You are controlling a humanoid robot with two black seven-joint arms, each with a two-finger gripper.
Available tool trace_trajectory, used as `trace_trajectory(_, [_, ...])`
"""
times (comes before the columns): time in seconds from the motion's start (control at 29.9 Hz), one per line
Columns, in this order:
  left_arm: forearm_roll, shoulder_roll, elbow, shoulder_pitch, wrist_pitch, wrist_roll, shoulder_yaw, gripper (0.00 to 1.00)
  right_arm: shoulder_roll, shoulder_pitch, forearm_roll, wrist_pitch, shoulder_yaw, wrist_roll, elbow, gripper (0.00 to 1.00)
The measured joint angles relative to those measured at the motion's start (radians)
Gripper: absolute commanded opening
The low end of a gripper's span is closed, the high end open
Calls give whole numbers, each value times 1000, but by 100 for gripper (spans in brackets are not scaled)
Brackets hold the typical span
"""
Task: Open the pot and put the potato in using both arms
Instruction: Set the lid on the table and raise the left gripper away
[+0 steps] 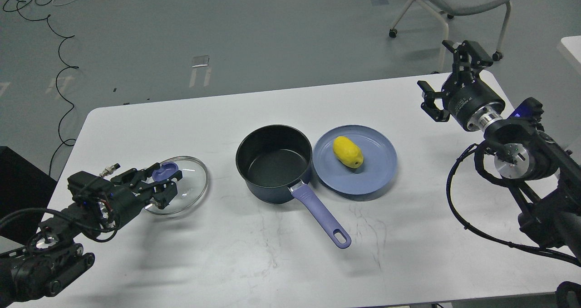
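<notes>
On the scuffed white counter [181, 262], a lidless dark navy saucepan [273, 163].
My left fingers [164, 185] spread over the glass lid's purple knob [165, 171]; right fingers [447, 74] open, above grey floor [272, 36].

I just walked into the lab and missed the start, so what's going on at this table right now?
A two-armed robot is putting a potato into a pot. The pot sits open at the table's middle, its inside bare. The left gripper is at the purple knob of the glass lid, which rests on the table left of the pot. The potato lies on the blue plate beside the pot. The right gripper is open, raised at the table's far right edge, holding nothing.
</notes>
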Motion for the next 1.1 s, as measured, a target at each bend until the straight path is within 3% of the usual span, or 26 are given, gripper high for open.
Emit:
trace_trajectory(0.07, [-1,-6,9,0,1,0,0,67,-2,0,0,0,0,0,0,100])
trace_trajectory(0.2, [-1,-9,12,0,1,0,0,98,-5,0,0,0,0,0,0,100])
trace_trajectory(0.53, [-65,0,0,-10,-4,0,0,98,-5,2,0,0,1,0,-3,100])
trace_trajectory(0.77, [-329,62,-101,-86,-26,0,-14,98,-13,23,-33,1,-44,0,2,100])
trace_trajectory(0.94, [-603,74,-141,-244,-190,0,-16,98,-74,66,-224,2,-174,-2,6,100])
trace_trajectory(1.1, [-970,76,-135,-402,-464,0,-17,98,-154,138,-416,2,-339,-5,15,100])
